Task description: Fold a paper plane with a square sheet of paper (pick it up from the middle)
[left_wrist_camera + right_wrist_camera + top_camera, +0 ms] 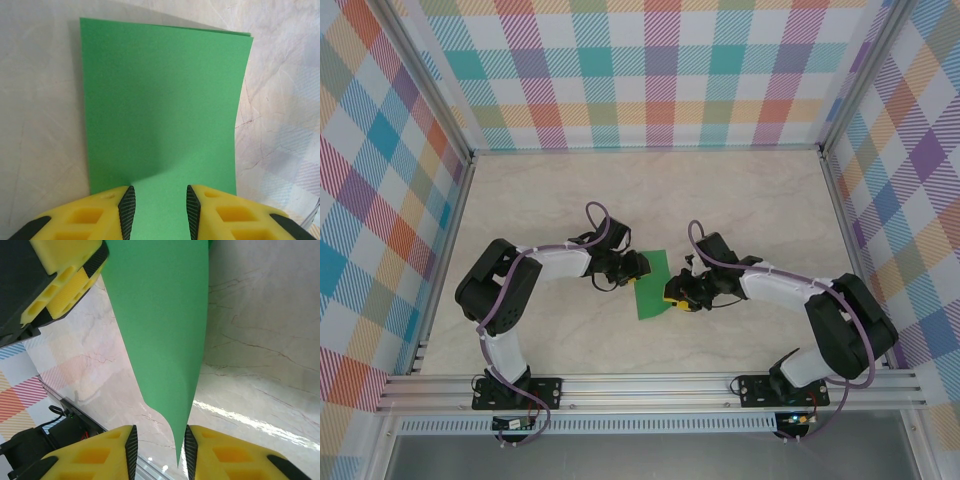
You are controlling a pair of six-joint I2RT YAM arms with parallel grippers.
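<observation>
Roughly mid-table, the folded square sheet of paper (652,285) lies between both grippers. At its 10 o'clock, the left gripper (160,202) has its jaws narrowly apart across the sheet's edge. At 4 o'clock, the right gripper (159,447) straddles one corner with jaws narrowly apart.

Pale glossy marble-look tabletop (740,190), thin brown veins.

Crowded middle, open edges
We see the left pincer (640,270) and right pincer (673,298) flanking the folded bright-green paper sheet (651,287); the pale marbled surface (570,190) beyond lies free.
</observation>
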